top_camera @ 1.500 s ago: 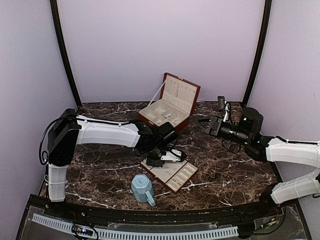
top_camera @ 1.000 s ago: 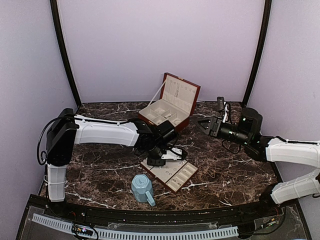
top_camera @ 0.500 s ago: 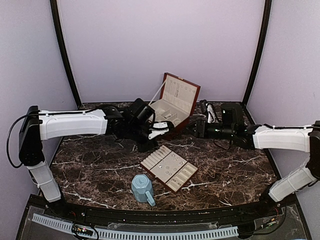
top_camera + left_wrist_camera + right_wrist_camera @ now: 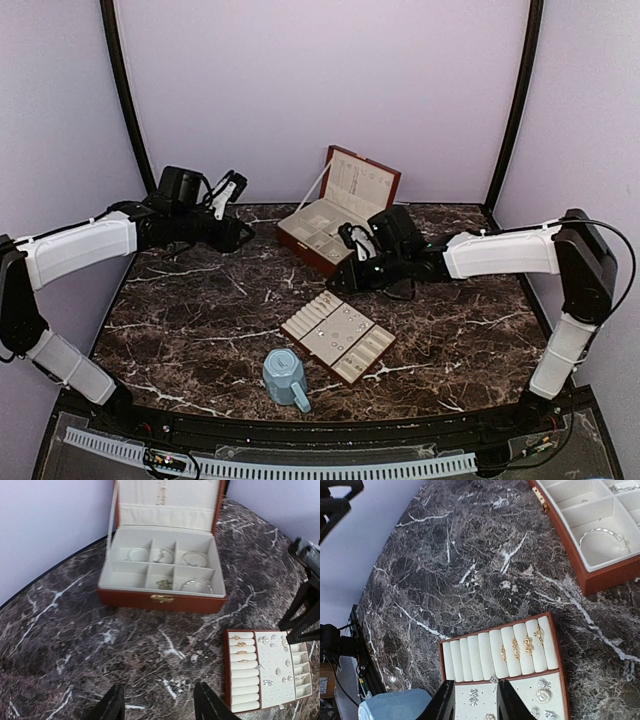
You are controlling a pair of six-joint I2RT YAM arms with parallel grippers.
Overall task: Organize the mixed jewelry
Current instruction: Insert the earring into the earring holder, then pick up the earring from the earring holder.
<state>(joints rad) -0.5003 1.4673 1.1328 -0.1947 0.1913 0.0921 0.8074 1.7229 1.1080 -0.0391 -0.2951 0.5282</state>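
- Box [image 4: 160,601]: brown, lid up, cream-lined, six compartments. It stood toward the far side of the table [image 4: 200,320] and serves as our landmark for this entry.
- Bracelets [image 4: 196,585]: we counted four hoops or chains inside the box, one to a compartment. A small piece [image 4: 162,583] lay in the front middle compartment, and the front left one was bare.
- Tray [image 4: 242,692]: flat, in front of the box and apart from it, toward the arm bases.
- Rings [image 4: 520,647]: four, gold, seated in the tray's rolls, with most rolls bare.
- Studs [image 4: 274,641]: spread over the tray's pad. Some were too small for us to identify.
- Mug [image 4: 285,377]: light blue, in front of the box, beyond the tray.
- Left end effector [image 4: 159,687]: left of the box and well apart, fingers parted, grasping nothing.
- Right end effector [image 4: 475,685]: in front of the box, between it and the tray, fingers parted, nothing between them.
- Progress, in our judgement: nearly complete. We found no piece loose on the table, and everything visible lay in the box or the tray. At least one more piece remained to be picked up from the tray.
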